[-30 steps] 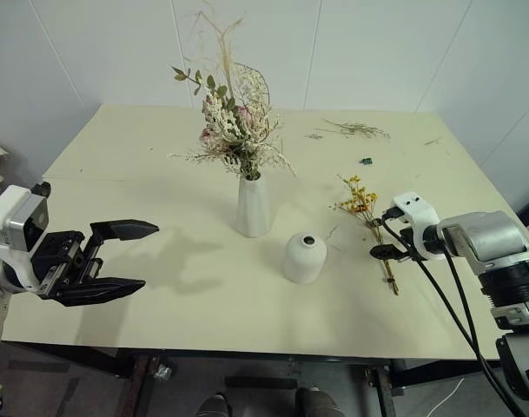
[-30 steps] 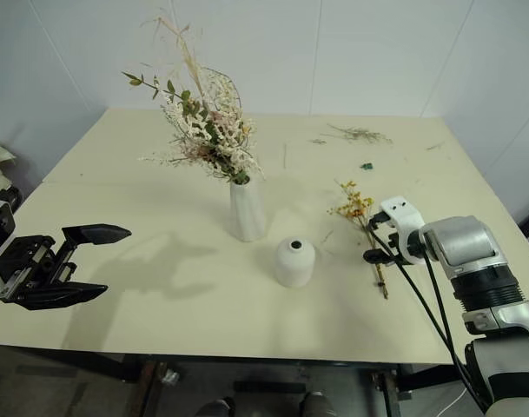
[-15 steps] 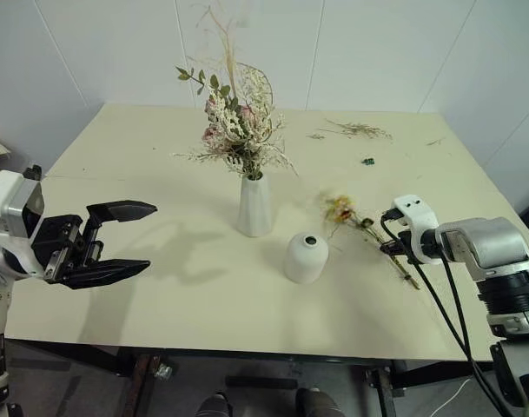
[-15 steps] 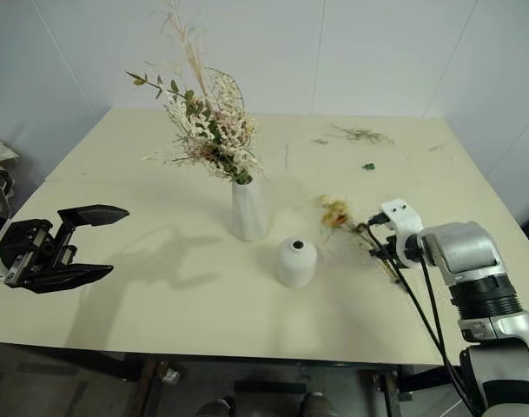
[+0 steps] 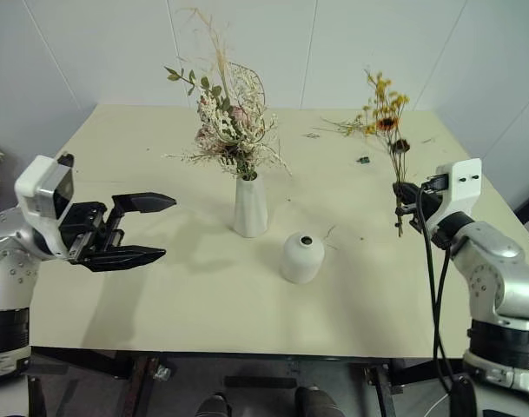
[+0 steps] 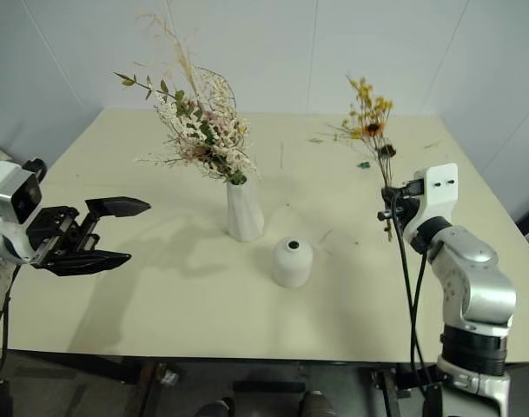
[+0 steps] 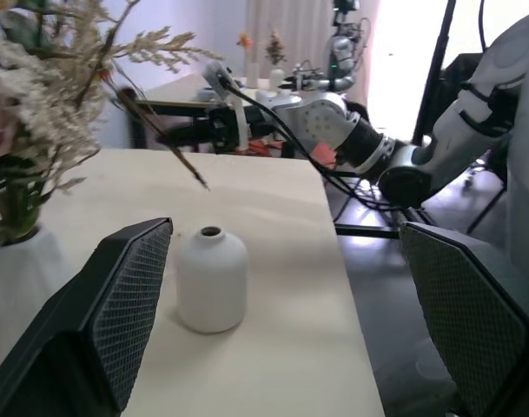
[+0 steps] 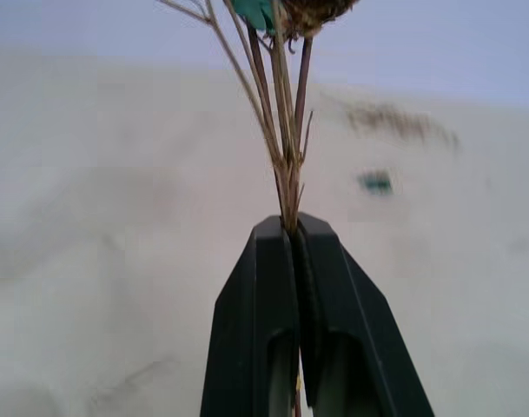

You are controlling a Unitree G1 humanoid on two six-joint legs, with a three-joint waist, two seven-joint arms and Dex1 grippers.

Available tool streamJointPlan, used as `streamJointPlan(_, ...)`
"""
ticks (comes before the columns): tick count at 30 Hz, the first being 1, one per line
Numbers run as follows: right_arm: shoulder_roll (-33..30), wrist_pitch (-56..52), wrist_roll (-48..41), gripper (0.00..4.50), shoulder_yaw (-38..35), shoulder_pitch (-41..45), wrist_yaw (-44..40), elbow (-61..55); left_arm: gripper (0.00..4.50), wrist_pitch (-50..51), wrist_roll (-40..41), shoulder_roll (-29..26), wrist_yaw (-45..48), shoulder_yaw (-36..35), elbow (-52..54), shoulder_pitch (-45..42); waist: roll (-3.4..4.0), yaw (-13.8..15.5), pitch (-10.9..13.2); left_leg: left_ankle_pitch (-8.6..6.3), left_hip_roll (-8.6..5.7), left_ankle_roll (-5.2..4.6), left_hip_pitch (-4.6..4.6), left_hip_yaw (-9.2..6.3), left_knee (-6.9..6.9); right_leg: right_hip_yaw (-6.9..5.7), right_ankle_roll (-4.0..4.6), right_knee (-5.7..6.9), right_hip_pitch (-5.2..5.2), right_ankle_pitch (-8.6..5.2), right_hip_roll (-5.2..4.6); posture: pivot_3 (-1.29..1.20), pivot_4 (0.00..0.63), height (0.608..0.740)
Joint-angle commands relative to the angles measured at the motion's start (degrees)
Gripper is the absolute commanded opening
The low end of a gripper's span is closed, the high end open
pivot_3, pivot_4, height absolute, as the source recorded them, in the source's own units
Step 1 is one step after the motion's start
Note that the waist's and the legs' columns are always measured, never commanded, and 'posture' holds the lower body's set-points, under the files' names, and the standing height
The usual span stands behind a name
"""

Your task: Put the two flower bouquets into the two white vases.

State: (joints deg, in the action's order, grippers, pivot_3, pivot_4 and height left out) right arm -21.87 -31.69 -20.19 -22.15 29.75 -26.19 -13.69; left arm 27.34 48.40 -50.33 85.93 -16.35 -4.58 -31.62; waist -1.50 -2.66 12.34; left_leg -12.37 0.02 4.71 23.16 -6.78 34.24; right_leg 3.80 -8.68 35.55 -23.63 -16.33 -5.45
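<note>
The pink rose bouquet (image 5: 229, 130) stands in the tall white cone vase (image 5: 251, 207) at mid-table. In front of it, slightly right, sits the short rounded white vase (image 5: 302, 257), mouth up, with nothing in it. My right gripper (image 5: 403, 195) is shut on the thin brown stems (image 8: 286, 165) of the yellow blossom bouquet (image 5: 382, 106), held upright above the table's right side, right of the short vase. My left gripper (image 5: 151, 228) hovers open over the table's left part, pointing toward the vases, nothing between its fingers (image 7: 116, 304).
Loose dried twigs (image 5: 355, 129) and a small green scrap (image 5: 366, 160) lie at the far right of the cream table (image 5: 160, 287). White walls stand behind the table. In the left wrist view another robot and table show beyond the table's right edge.
My right gripper closed on the yellow bouquet's stems, lifted it off the table and swung it upright. The left gripper stayed open and shifted slightly toward the vases.
</note>
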Motion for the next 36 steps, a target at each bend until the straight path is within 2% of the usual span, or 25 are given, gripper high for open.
streamJointPlan(1,2.55,9.76,-5.41,0.05,-0.63,-1.01,-2.67,-7.01,4.50,-0.53,-0.75,-0.04,1.69,0.45,-1.09,-1.96,0.00,-0.18,0.00,0.00,0.01,0.00,-0.01,-0.02,-0.01,0.00,0.00,0.01,0.00,0.00,0.01,0.00,0.150,0.740)
streamJointPlan(5,5.54,12.14,-11.44,0.05,0.30,-0.96,-3.11,-9.70,4.50,-0.66,-0.92,0.03,2.09,0.92,-1.85,-2.75,0.00,-0.59,0.00,0.01,0.01,0.01,-0.02,-0.03,-0.01,0.00,0.00,0.04,0.01,0.00,0.01,0.00,0.150,0.740)
streamJointPlan(9,5.92,10.19,-16.26,0.05,7.89,-7.37,-8.31,-14.47,4.50,-0.97,-1.24,0.46,2.07,1.48,-2.11,-3.09,0.00,-0.49,0.00,0.02,0.03,0.01,-0.08,-0.05,-0.03,-0.01,0.06,0.09,0.01,-0.03,0.03,0.00,0.150,0.740)
streamJointPlan(12,5.52,11.78,-14.87,0.05,11.98,-10.89,-9.37,-15.13,4.50,-0.89,-1.10,0.67,2.04,1.37,-2.03,-3.13,0.00,-0.43,0.00,0.02,0.04,0.00,-0.08,-0.06,-0.09,-0.02,0.09,0.09,0.01,-0.06,0.03,0.00,0.150,0.740)
streamJointPlan(21,6.88,14.88,-12.52,0.05,18.33,-7.89,-8.49,-11.95,4.50,-1.17,-1.13,0.89,1.76,1.17,-1.56,-2.68,-0.01,-0.47,0.00,0.08,0.05,0.03,-0.11,-0.08,-0.08,-0.03,0.11,0.12,0.02,-0.07,0.04,0.00,0.150,0.740)
streamJointPlan(36,6.36,18.95,-10.40,0.05,19.41,-3.45,-10.96,-3.17,4.50,-0.77,-1.37,0.42,1.40,1.08,-1.77,-3.10,-0.01,-0.46,0.00,0.08,0.04,0.03,-0.10,-0.09,-0.12,-0.04,0.11,0.10,0.01,-0.07,0.05,0.00,0.150,0.740)
